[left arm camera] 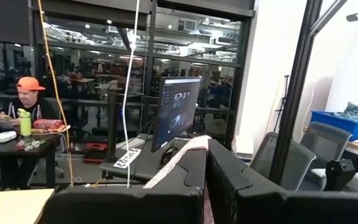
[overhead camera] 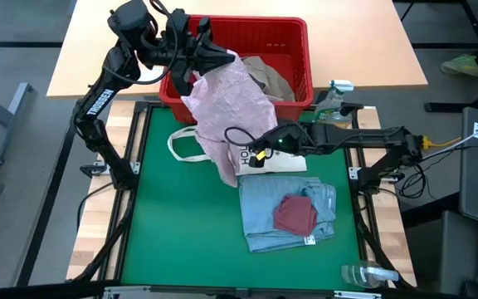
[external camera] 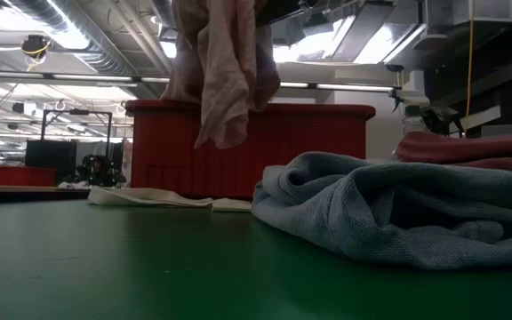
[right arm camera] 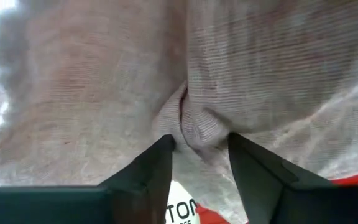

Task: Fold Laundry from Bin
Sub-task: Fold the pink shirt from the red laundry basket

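A pale pink garment [overhead camera: 226, 108] hangs over the near rim of the red bin [overhead camera: 293, 37] and down above the white tote bag [overhead camera: 276, 164]. It also shows in the low view [external camera: 225, 71]. My left gripper [overhead camera: 214, 60] is shut on its top, high over the bin. My right gripper [overhead camera: 251, 155] reaches in from the table's right and is closing on the garment's lower part. A khaki-grey piece [overhead camera: 272, 79] lies in the bin. A light blue garment [overhead camera: 285, 212] lies folded on the green mat with a maroon piece [overhead camera: 295, 214] on top of it. My left gripper pinches the pink garment's top edge [left arm camera: 182, 158] between its two fingers, which lie about level, high above the bin. The cloth runs over one finger and hangs down below the gripper. One layer or several, I cannot tell. My right gripper is closing on a puckered fold of the pink garment [right arm camera: 194, 134] between its fingertips [right arm camera: 163, 152]. The fingers come level from the table's right. The fold is on the garment's lower part, which hangs slack above the tote bag.
The tote bag's handles [overhead camera: 181, 143] lie on the mat to the left. A clear bottle [overhead camera: 368, 274] lies at the near right corner, and another bottle [overhead camera: 334, 95] stands right of the bin. The near left of the green mat [overhead camera: 181, 241] is bare. A person sits in the room beyond [left arm camera: 27, 102].
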{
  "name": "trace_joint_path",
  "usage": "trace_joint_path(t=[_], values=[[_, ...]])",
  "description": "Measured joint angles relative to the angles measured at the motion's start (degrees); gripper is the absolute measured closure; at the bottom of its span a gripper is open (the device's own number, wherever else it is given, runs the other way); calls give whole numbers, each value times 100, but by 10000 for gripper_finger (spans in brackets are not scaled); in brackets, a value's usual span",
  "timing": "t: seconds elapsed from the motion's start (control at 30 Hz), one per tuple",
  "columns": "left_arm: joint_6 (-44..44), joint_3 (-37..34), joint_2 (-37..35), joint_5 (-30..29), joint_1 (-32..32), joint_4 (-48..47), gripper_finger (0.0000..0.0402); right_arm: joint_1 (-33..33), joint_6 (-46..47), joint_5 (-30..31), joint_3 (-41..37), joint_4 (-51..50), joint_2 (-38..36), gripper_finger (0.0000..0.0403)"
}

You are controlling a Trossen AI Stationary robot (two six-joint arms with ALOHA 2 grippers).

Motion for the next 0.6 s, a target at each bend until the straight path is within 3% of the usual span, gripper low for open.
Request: trace_joint_path(t=[0.33, 0.6], values=[[-15, 0, 0, -1, -41, 0, 401, 0, -12, 6, 0, -20, 8, 391], [-161, 0, -37, 0, 3, -475, 401, 87, -161, 848, -7, -296, -211, 369]])
